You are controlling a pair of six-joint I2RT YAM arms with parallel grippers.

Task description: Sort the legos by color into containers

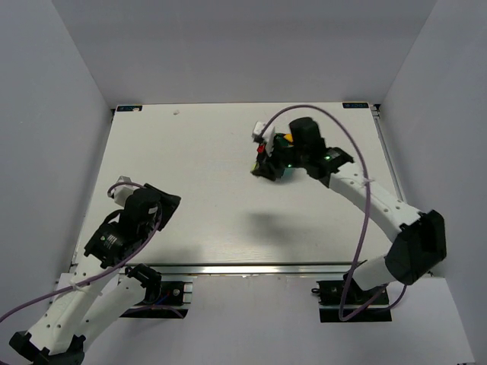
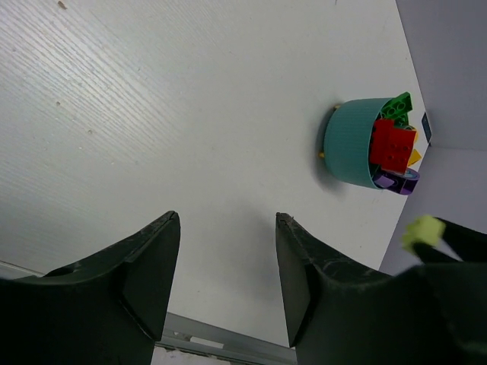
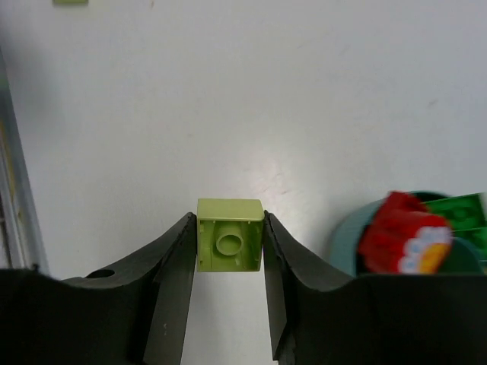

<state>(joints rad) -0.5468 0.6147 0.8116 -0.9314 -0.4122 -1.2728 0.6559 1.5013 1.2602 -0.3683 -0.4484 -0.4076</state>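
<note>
The right fingers (image 3: pixel 173 268) are clamping a lime brick (image 3: pixel 230 245) by its two side faces, hollow underside facing the wrist camera. They are holding it just left of the teal bowl (image 2: pixel 348 147), not yet over it. The brick is hanging clear of the counter (image 1: pixel 190 160). The left fingers (image 2: pixel 144 266) are standing apart with nothing between them, waiting over bare counter at the near left, well away from the bowl.

The sorting is looking close to finished. The bowl is already carrying a red brick (image 2: pixel 393 146), a green brick (image 2: pixel 397 106), a purple piece (image 2: pixel 396 181) and a sliver of yellow, and which wedge each one sits in is not readable. The top view is showing no loose bricks, though the right arm is hiding the bowl and the patch around it. A lime scrap (image 3: pixel 70 1), cropped at the top of the right wrist view, may be one more brick waiting.

Room is plentiful: open counter is lying to the left and near side of the bowl. The counter's right edge and the side wall are running well away from the bowl, and the drop is likely needing only a short move to the right.
</note>
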